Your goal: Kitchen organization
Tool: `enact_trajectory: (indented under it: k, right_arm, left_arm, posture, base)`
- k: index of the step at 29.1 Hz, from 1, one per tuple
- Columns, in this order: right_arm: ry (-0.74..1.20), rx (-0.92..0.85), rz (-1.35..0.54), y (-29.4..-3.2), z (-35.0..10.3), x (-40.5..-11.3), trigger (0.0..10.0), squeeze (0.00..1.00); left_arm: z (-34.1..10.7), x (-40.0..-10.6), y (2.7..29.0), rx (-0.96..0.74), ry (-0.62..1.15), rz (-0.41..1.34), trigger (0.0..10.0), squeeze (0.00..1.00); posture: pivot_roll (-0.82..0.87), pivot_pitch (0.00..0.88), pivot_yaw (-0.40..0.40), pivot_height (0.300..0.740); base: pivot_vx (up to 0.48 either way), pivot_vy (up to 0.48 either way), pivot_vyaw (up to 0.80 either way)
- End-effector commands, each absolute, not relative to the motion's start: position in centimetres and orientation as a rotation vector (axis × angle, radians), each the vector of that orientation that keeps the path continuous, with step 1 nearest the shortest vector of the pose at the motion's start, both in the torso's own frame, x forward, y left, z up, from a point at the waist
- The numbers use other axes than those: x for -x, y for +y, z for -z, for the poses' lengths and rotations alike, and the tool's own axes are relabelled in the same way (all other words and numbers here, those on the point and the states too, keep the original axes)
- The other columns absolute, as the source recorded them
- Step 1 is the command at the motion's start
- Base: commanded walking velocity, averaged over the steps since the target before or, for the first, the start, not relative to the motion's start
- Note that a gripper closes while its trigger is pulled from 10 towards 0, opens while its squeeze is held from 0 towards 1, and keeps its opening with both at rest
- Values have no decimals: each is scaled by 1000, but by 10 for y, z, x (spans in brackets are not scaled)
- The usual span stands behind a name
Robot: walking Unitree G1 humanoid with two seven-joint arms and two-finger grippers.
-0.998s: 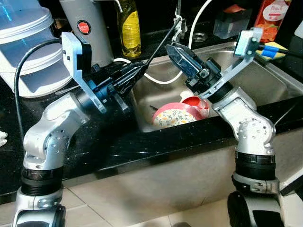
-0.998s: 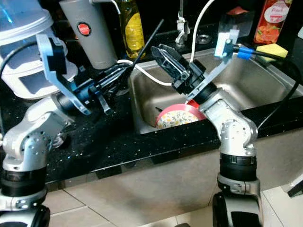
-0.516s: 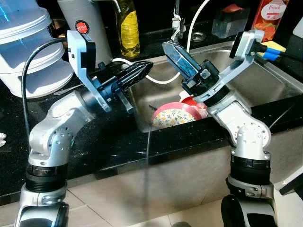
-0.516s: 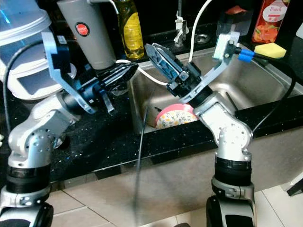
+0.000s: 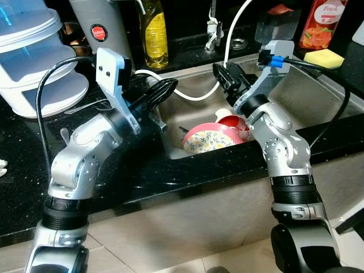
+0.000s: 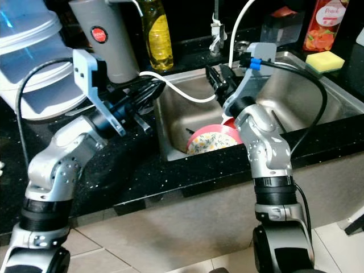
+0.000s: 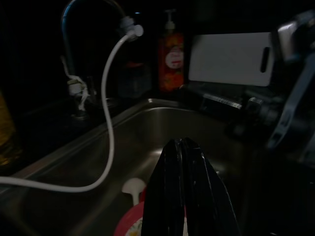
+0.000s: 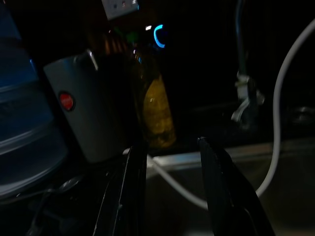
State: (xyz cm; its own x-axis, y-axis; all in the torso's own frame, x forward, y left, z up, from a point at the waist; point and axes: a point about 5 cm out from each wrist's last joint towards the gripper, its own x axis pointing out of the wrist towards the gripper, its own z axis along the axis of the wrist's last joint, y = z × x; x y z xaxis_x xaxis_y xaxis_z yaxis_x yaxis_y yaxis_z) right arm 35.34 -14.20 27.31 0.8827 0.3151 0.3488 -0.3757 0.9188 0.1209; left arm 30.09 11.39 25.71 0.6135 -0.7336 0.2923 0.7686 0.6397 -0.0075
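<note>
A floral plate with a pink rim leans in the steel sink, and a red cup lies behind it. My left gripper hovers over the sink's left rim, shut with nothing in it. In the left wrist view its fingers are pressed together above the plate and a white spoon. My right gripper hangs over the middle of the sink, high above the cup. It is open and empty; the right wrist view shows its fingers apart.
A white hose loops from the faucet across the sink's left side. A grey flask, a yellow bottle and a white stacked container stand on the black counter. A yellow sponge sits far right.
The thin black stick in my left gripper a second ago slipped out, dropped past the counter front and is gone. My right gripper swung lower over the sink. Both arms drew inward.
</note>
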Motion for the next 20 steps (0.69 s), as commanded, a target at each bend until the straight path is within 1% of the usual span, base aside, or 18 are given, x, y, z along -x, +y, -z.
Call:
enact_trajectory:
  k: [1, 2, 3, 4, 5, 7, 9, 10, 11, 13, 14, 15, 16, 19, 20]
  right_arm:
    - [-355, -168, -370, -136, -278, -355, 10000, 0]
    - [-372, -157, -365, -137, -280, -355, 10000, 0]
    - [-372, -157, -365, -137, -280, -355, 10000, 0]
    - [-388, -146, -356, -137, -282, -355, 10000, 0]
    - [-388, -146, -356, -137, -282, -355, 10000, 0]
    - [-413, -131, -342, -137, -284, -356, 10000, 0]
    - [-426, -122, -331, -139, -283, -357, 10000, 0]
    - [-426, -122, -331, -139, -283, -357, 10000, 0]
    - [-425, -120, -327, -139, -282, -358, 10000, 0]
    - [-423, -121, -324, -139, -281, -359, 10000, 0]
    - [-421, -123, -324, -139, -280, -359, 10000, 0]
    - [-421, -123, -324, -139, -280, -359, 10000, 0]
    - [-420, -124, -326, -139, -280, -360, 10000, 0]
    - [-417, -124, -333, -137, -279, -361, 10000, 0]
    - [-417, -124, -333, -137, -279, -361, 10000, 0]
  left_arm:
    - [-253, -308, 124, 134, -261, 771, 10000, 0]
    - [-250, -324, 141, 146, -202, 573, 10000, 0]
    - [-250, -324, 141, 146, -202, 573, 10000, 0]
    - [-245, -336, 158, 161, -147, 405, 10000, 0]
    - [-245, -336, 158, 161, -147, 405, 10000, 0]
    - [-239, -345, 187, 135, -67, 163, 10000, 0]
    - [-238, -335, 207, -6, -17, 14, 10000, 0]
    - [-238, -335, 207, -6, -17, 14, 10000, 0]
    - [-233, -329, 214, -18, 30, -69, 10000, 0]
    - [-225, -322, 220, -6, 69, -170, 10000, 0]
    - [-215, -317, 224, 23, 107, -256, 10000, 314]
    - [-215, -317, 224, 23, 107, -256, 10000, 314]
    - [-210, -314, 226, 46, 130, -308, 10000, 1000]
    - [-198, -307, 226, 82, 179, -387, 10000, 1000]
    - [-198, -307, 226, 82, 179, -387, 10000, 1000]
  posture:
    - [-170, 0, 79, 740]
    - [-164, 0, 83, 740]
    - [-164, 0, 83, 740]
    - [-158, 0, 88, 740]
    - [-158, 0, 88, 740]
    - [-152, 0, 89, 740]
    - [-135, 0, 91, 740]
    - [-135, 0, 91, 740]
    - [-125, 0, 90, 740]
    - [-119, 0, 89, 740]
    - [-112, 0, 87, 740]
    - [-112, 0, 87, 740]
    - [-111, 0, 87, 740]
    - [-99, 0, 82, 740]
    - [-99, 0, 82, 740]
  base:
    - [0, 0, 0]
    - [0, 0, 0]
    - [0, 0, 0]
    - [0, 0, 0]
    - [0, 0, 0]
    - [0, 0, 0]
    - [0, 0, 0]
    - [0, 0, 0]
    - [0, 0, 0]
    - [0, 0, 0]
    - [0, 0, 0]
    - [0, 0, 0]
    - [0, 0, 0]
    - [0, 0, 0]
    - [0, 0, 0]
